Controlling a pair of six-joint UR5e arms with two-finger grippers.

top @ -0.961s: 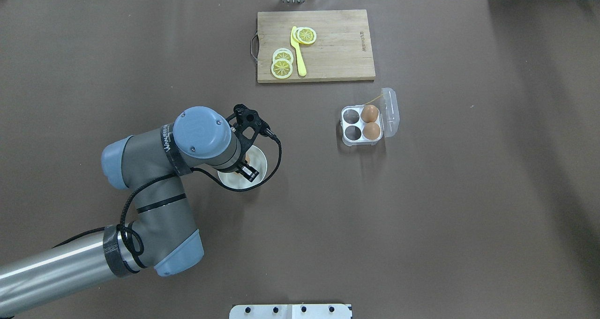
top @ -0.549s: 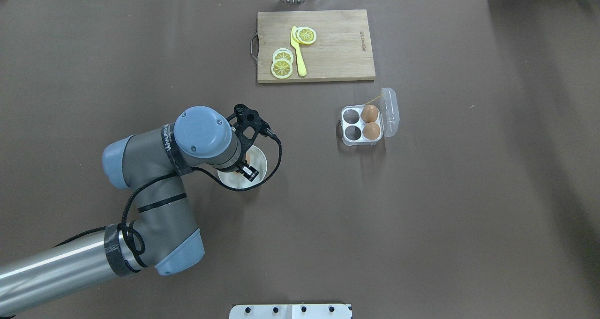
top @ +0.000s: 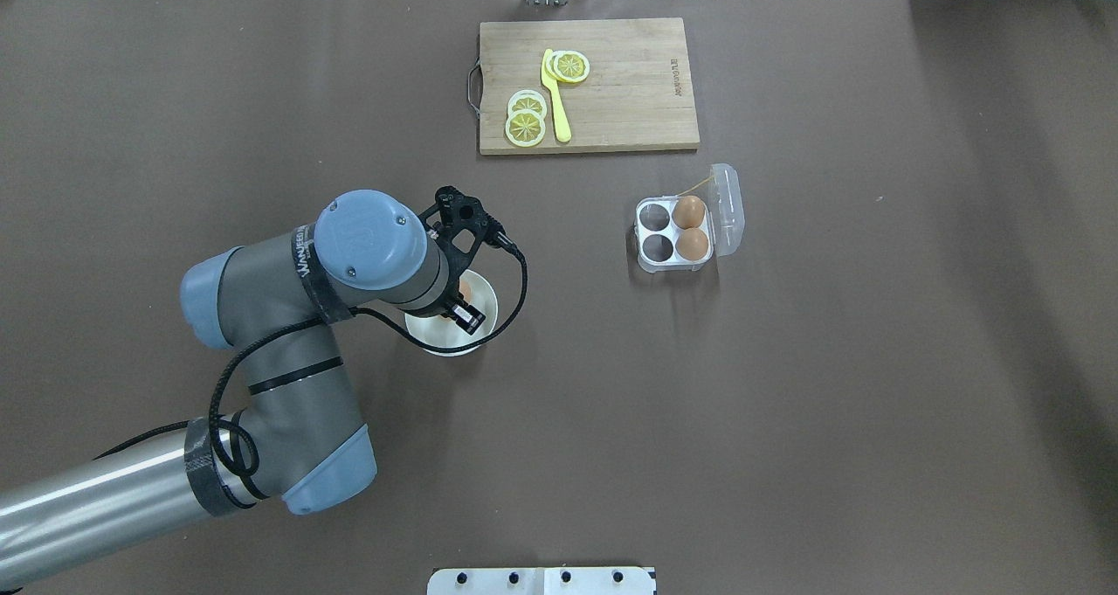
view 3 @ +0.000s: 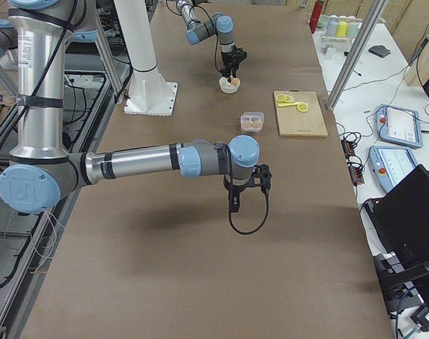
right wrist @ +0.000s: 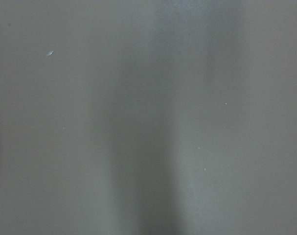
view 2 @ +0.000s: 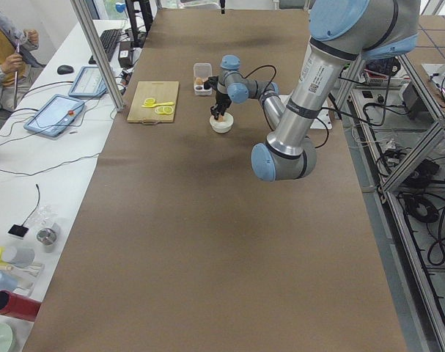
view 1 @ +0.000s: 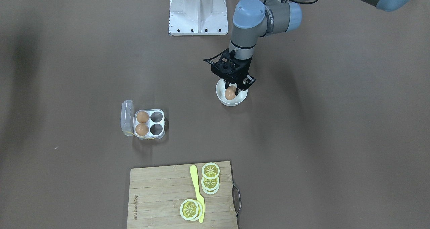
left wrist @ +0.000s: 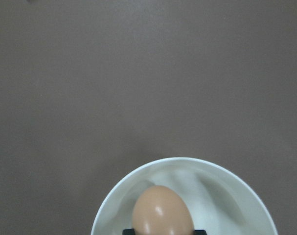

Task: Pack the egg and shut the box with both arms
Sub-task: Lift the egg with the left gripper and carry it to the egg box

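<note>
My left gripper (view 1: 231, 91) is shut on a light-brown egg (view 1: 230, 93) and holds it inside the round white bowl (view 1: 231, 103). The egg fills the bottom of the left wrist view (left wrist: 163, 210), in the bowl (left wrist: 226, 196). From overhead the gripper (top: 460, 302) and egg (top: 465, 292) sit at the bowl (top: 437, 337). The clear box (top: 655, 232) stands open to the right, its lid (top: 728, 197) folded back. Two eggs (top: 691, 228) fill its right cups; the two left cups are empty. My right gripper (view 3: 234, 206) hangs over bare table; it is empty, but I cannot tell whether it is open.
A wooden cutting board (top: 629, 88) with lemon slices (top: 527, 119) and a yellow knife (top: 555, 97) lies at the far side, behind the box. The white mounting stand (view 1: 198, 10) is at the robot's edge.
My left arm has risen a little and the gripper has closed on the egg, which is still in the bowl. The box and its eggs have not moved.
</note>
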